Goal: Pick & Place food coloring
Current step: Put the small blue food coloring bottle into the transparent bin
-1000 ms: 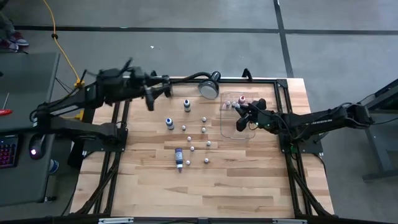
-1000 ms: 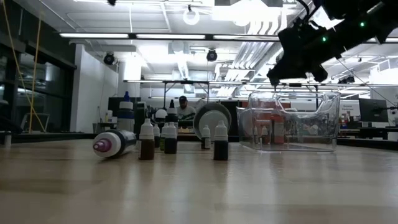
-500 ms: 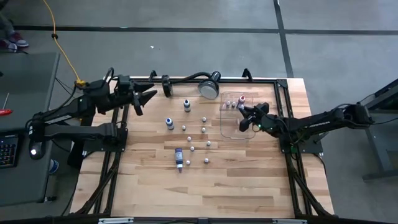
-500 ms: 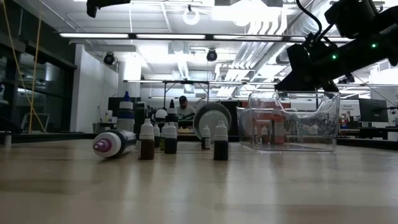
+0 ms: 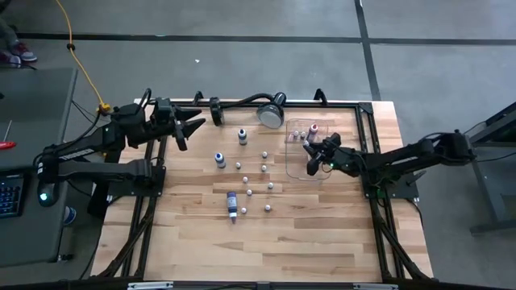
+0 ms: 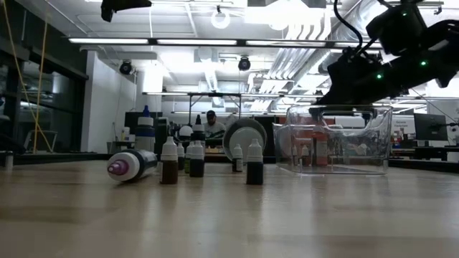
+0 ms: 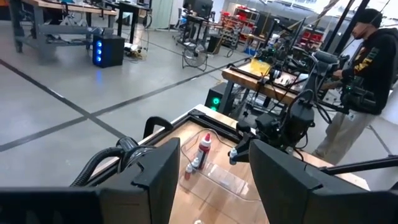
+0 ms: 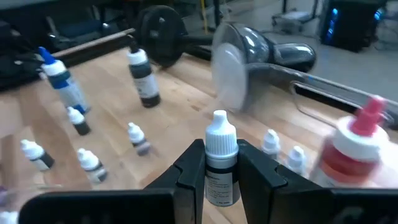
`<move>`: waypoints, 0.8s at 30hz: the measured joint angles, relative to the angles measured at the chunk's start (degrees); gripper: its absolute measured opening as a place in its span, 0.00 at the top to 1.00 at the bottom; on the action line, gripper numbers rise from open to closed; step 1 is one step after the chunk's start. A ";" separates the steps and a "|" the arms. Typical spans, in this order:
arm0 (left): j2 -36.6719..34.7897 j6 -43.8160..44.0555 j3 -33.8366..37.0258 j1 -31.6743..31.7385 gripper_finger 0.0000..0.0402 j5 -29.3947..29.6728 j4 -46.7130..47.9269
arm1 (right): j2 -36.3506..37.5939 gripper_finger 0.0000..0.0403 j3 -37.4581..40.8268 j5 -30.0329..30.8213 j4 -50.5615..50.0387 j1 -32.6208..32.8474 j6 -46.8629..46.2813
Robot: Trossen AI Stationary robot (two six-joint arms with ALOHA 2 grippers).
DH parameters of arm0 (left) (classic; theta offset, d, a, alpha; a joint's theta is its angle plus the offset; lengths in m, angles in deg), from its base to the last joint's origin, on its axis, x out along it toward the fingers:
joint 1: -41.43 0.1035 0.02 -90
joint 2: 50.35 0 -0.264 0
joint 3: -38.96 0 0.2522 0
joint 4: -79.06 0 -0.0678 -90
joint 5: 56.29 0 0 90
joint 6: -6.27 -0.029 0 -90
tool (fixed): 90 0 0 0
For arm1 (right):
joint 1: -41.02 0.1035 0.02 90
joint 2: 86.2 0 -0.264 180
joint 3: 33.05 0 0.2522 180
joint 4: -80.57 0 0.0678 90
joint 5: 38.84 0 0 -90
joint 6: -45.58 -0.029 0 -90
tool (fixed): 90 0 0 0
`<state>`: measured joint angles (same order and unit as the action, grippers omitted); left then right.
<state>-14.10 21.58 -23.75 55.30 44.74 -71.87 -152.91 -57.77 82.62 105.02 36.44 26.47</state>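
1. Bright ceiling lights (image 6: pixel 215 39) wash out the upper part of the low view with glare.
2. The table (image 5: pixel 306 234) seen from above is evenly lit, with only faint shadows.
3. In the right wrist view the red-capped bottle (image 8: pixel 357 146) and the lamp (image 8: pixel 233 62) look soft and blurred.
4. The tabletop nearest the low camera is out of focus.

Right claw (image 5: pixel 310 149) now lower over tray (image 5: pixel 300 168)
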 joint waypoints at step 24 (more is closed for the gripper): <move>0.00 0.00 0.00 0.00 0.52 -3.06 2.02 | -20.62 0.84 -0.46 -7.53 26.17 -7.10 2.74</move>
<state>-14.10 21.58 -23.75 55.30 41.68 -69.85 -173.53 -58.23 75.09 131.18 29.34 29.21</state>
